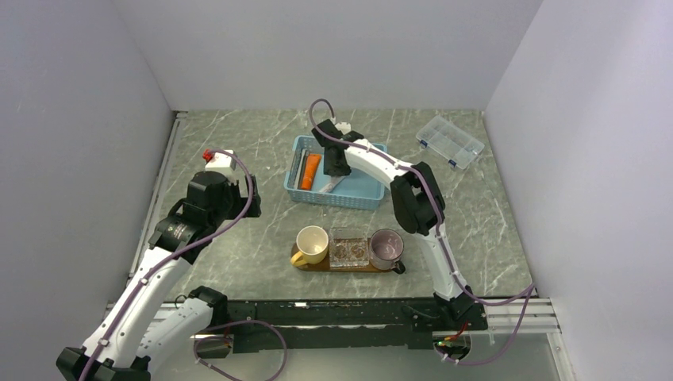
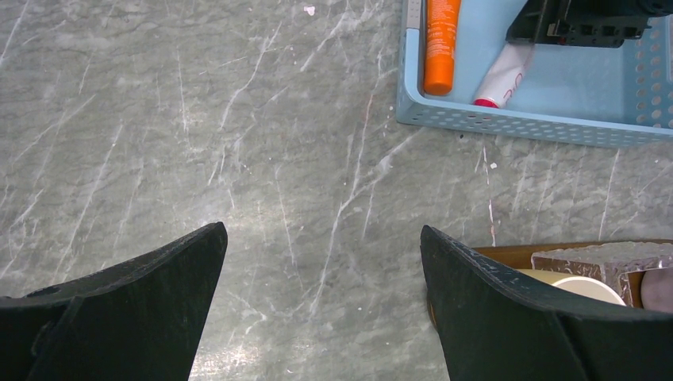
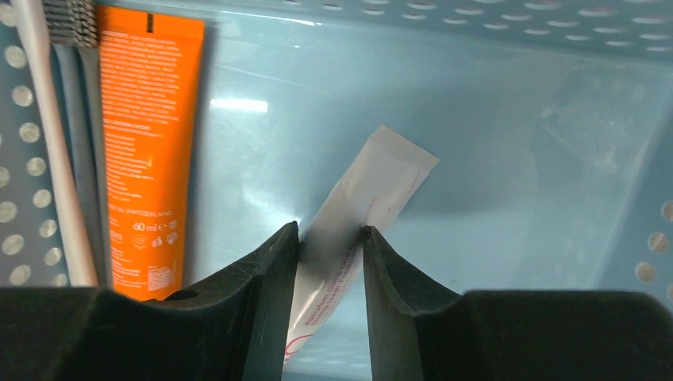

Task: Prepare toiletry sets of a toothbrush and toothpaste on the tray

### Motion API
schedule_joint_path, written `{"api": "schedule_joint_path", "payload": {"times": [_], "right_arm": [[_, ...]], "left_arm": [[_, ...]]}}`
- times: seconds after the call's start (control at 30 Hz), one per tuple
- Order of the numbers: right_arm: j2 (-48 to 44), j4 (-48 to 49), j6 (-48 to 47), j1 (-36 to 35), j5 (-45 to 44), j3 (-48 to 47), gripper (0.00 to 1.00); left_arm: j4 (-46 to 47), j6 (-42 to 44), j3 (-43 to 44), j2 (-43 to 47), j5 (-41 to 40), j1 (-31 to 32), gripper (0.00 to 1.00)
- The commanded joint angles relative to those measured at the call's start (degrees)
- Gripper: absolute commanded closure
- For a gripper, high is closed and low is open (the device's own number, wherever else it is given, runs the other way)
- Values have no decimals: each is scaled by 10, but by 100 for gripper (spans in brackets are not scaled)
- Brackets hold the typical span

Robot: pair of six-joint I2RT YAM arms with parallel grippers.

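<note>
Down at the near edge sit both arm bases, and from there the top view opens onto the marble-patterned table (image 1: 238, 238). Its blue perforated plastic basket (image 1: 333, 198) is our landmark. On the near side of it lies the tray (image 1: 319, 267), dark brown wood, its long axis running left to right, carrying a cream cup (image 1: 312, 244), a glass dish (image 1: 349, 248) and a purple cup (image 1: 386, 248). Inside the basket's left end the orange toothpaste (image 1: 312, 171) lies lengthwise, far to near. The white toothpaste (image 1: 333, 184) lies beside it on a slant, under the right gripper (image 1: 337, 163). Far right of the basket is a clear compartment box (image 1: 450, 141). The left gripper (image 1: 216, 163) hovers well left of the basket, with bare stone all around.

Left wrist view now: the left gripper (image 2: 324, 302) is spread wide with nothing between its fingers, over open table. The basket's (image 2: 524, 123) near wall runs across the upper right. The orange toothpaste (image 2: 440, 44) points its cap at that wall, and so does the white toothpaste (image 2: 504, 75) with its red cap. The tray's (image 2: 508, 255) edge peeks in on the near side.

Right wrist view: the right gripper (image 3: 331, 238) has narrowed onto the white toothpaste (image 3: 381, 178), a finger pressing each long edge, the flat crimped end pointing up and right. The tube lies on the glossy basket floor (image 3: 508, 103), open to its right. On its left, the orange toothpaste (image 3: 147, 143), grey toothbrush (image 3: 79, 159) and whitish toothbrush (image 3: 48, 159) lie parallel against the basket's wall.
</note>
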State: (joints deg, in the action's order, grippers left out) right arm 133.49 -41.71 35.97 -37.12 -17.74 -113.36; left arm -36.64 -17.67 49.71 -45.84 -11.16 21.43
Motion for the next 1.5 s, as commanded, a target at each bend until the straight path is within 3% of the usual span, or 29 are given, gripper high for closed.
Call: {"api": "schedule_joint_path", "payload": {"times": [0.0, 0.33, 0.6, 1.17, 1.33, 1.47], "right_arm": [[-33, -31, -10, 4, -7, 31, 66], [-63, -25, -11, 4, -4, 53, 100], [-110, 4, -17, 4, -6, 75, 100], [-266, 174, -84, 4, -45, 167, 100], [-340, 241, -86, 3, -28, 228, 100], [-401, 288, -80, -4, 10, 279, 100]], "left_arm": [[22, 5, 7, 7, 10, -4, 1], [22, 4, 7, 6, 12, -6, 1], [22, 3, 6, 8, 14, -7, 1], [27, 7, 5, 4, 30, -8, 1], [40, 16, 4, 3, 75, -9, 1], [68, 26, -5, 10, 166, -9, 1]]}}
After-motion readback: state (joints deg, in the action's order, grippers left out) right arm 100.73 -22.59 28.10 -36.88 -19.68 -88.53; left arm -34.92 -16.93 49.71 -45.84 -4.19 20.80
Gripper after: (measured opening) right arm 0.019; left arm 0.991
